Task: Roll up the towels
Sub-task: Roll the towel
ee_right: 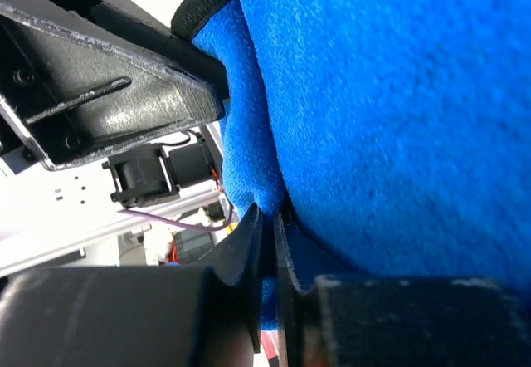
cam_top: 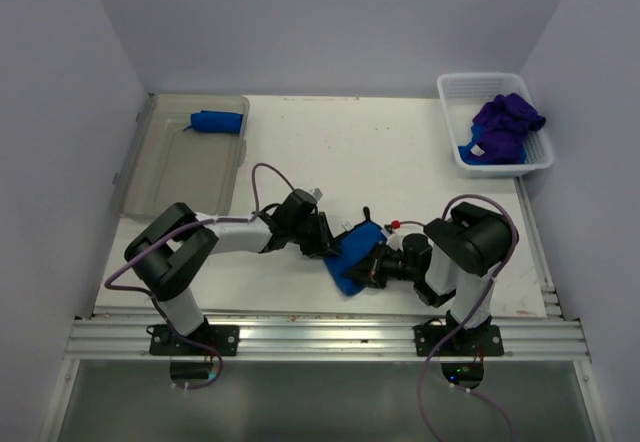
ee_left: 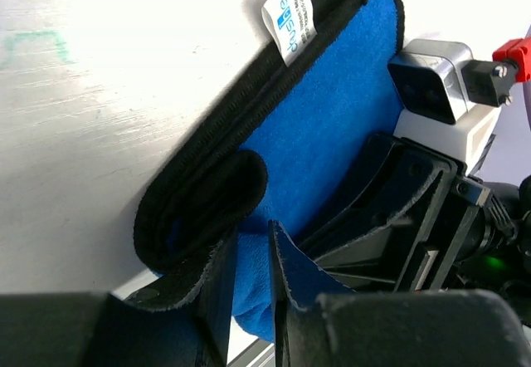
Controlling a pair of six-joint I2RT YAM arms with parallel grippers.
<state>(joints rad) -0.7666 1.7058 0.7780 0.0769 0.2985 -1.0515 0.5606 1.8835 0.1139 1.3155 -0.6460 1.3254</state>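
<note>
Left claw (ee_left: pixel 253 300): fingers drawn in on a fold of the blue towel (ee_left: pixel 323 134), pinching it. Right claw (ee_right: pixel 270 251): fingers nearly pressed together, a fold of the same towel caught between them. The 2 claws meet at the towel from opposite sides, near the front middle of the white table (cam_top: pixel 380 152).

Pale lavender walls (cam_top: pixel 330 22) enclose the table on 3 sides; a metal rail (cam_top: pixel 330 337) runs along its near edge.

The left wrist view shows the towel's black edging and 1 white label (ee_left: pixel 290 20). The top view alone shows 1 clear bin (cam_top: pixel 180 167) at rear left holding 1 blue roll (cam_top: pixel 217 122), and 1 white basket (cam_top: pixel 478 78) at rear right holding heaped purple towels (cam_top: pixel 505 122), number unclear, over some blue cloth (cam_top: pixel 470 152).
</note>
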